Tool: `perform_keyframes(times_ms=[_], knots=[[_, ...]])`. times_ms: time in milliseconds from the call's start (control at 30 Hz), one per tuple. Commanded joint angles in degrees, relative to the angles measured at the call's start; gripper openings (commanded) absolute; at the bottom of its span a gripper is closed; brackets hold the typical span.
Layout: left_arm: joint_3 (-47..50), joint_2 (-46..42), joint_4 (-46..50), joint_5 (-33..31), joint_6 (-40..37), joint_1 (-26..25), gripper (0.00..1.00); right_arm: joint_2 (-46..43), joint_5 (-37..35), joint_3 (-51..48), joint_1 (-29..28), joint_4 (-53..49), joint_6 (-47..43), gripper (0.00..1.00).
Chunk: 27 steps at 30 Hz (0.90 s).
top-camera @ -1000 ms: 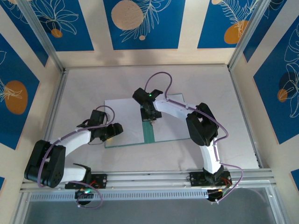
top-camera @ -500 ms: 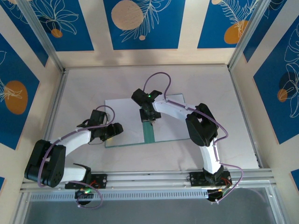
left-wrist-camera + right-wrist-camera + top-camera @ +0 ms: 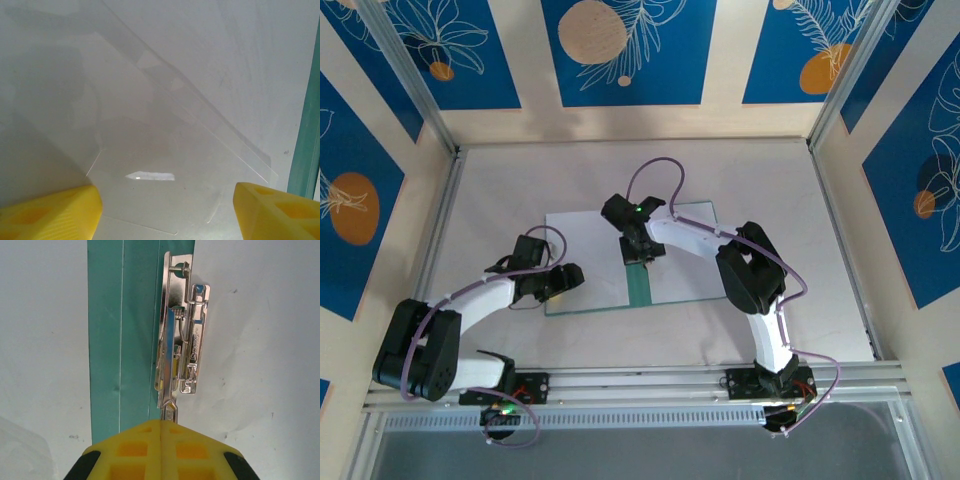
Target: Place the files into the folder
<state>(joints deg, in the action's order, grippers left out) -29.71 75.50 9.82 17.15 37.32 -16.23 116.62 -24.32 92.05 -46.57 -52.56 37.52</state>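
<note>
The folder point(image 3: 640, 289) lies open mid-worktop point(image 3: 770, 180), its spine running near to far. Its metal clip point(image 3: 182, 340) lies just beyond the right end effector point(image 3: 161, 424), whose fingers are pressed together at the lever's tip. The left end effector point(image 3: 167, 200), fingers apart, hovers over the files point(image 3: 582, 245) on the left.

readable text: none | metal clip point(image 3: 182, 335) on the folder point(image 3: 120, 315): embossed mark, illegible

White table point(image 3: 520, 180) — blue floral wall panels point(image 3: 660, 60) around it.
</note>
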Motion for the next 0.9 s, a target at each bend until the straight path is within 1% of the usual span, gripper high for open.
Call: perform_keyframes(times_ms=[0,867], knots=[[1.87,2.39,4.5,-0.95,-0.52,0.67,0.74,0.82,-1.75,-1.82,-0.13,-2.25,-0.34,0.06],[2.2,2.73,4.6,-0.98,-0.72,0.76,0.73,1.34,-0.12,-6.19,0.42,1.13,0.63,0.06]])
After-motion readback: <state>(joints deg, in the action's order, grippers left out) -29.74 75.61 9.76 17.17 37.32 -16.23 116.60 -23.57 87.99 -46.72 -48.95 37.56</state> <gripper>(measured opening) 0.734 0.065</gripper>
